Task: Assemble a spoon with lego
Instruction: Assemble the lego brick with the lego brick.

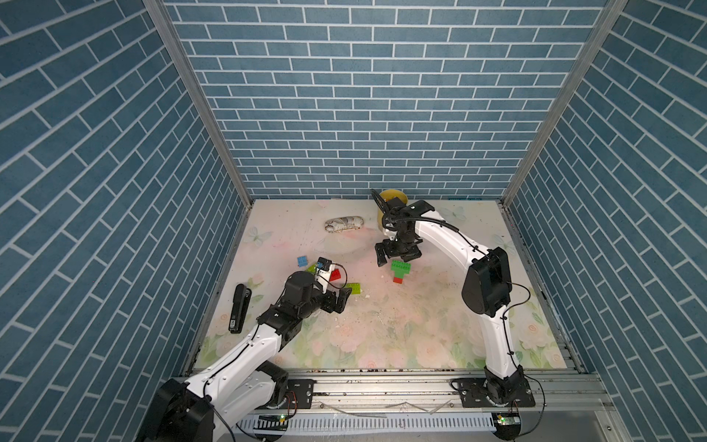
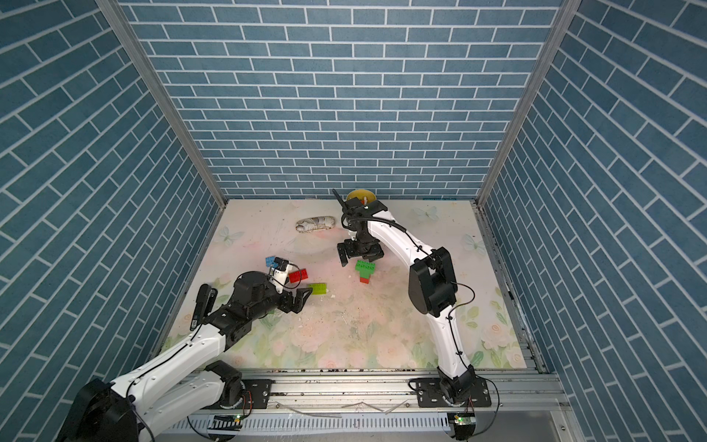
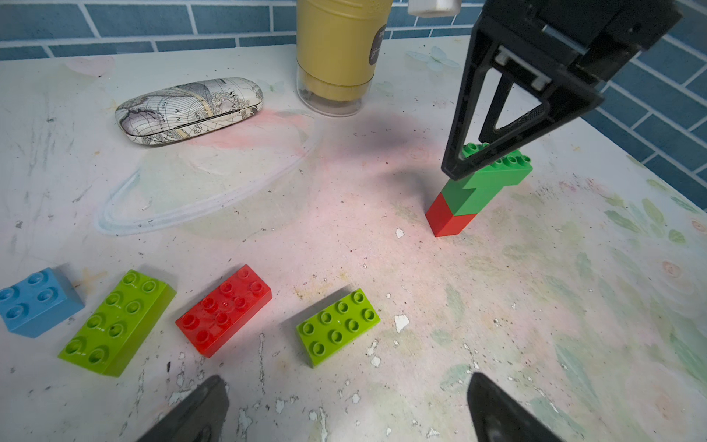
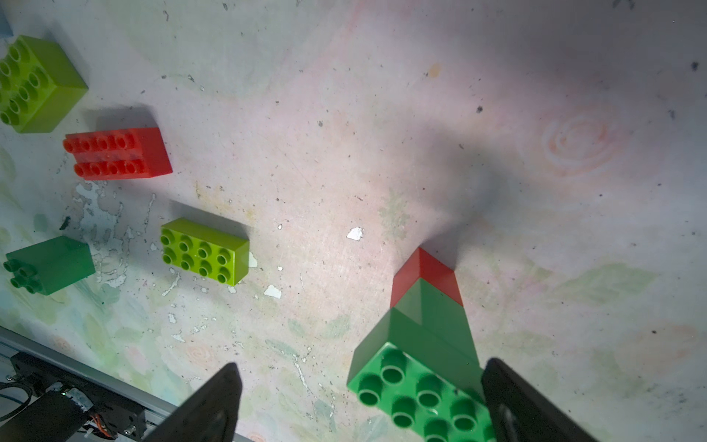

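The partial spoon (image 1: 399, 269) (image 2: 365, 269) stands upright mid-table: a red base, a green square, a green oblong on top (image 3: 478, 191) (image 4: 424, 336). My right gripper (image 1: 398, 257) (image 4: 361, 365) hangs open over its top. One finger is close beside the oblong's end and the other is well apart. Loose lego lies to the left: a light-blue square (image 3: 38, 302), two lime oblongs (image 3: 116, 323) (image 3: 338, 325), a red oblong (image 3: 223, 310) and a dark green square (image 4: 49, 264). My left gripper (image 1: 342, 298) (image 3: 346, 379) is open and empty, raised, just short of the nearer lime oblong.
A yellow cup (image 1: 390, 206) (image 3: 336, 53) stands at the back behind the right arm. A map-printed glasses case (image 1: 343, 224) (image 3: 189, 111) lies back centre. A black stapler (image 1: 240, 308) lies by the left wall. Blue brick-pattern walls enclose three sides.
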